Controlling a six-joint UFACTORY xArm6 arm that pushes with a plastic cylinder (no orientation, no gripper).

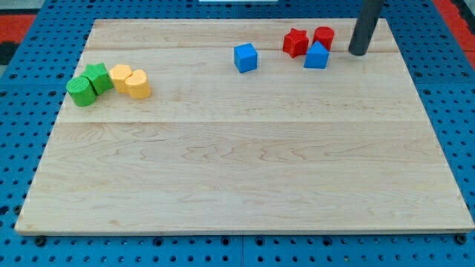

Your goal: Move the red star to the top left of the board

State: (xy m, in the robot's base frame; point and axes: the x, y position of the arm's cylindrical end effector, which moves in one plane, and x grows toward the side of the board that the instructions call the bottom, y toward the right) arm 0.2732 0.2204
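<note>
Hovering at the view's top right, my tip (pixel 358 53) sits just to the right of a tight cluster: red star (pixel 295 42), red cylinder (pixel 323 35) and blue block (pixel 316 55). The star lies to the tip's left, on the cluster's far side, with the cylinder and blue block between. No jaws here, only a bare rod. A leftward shove looks right, since the bench (pixel 245 178) corner at top left lies that way, past the blue cube (pixel 246 57).
</note>
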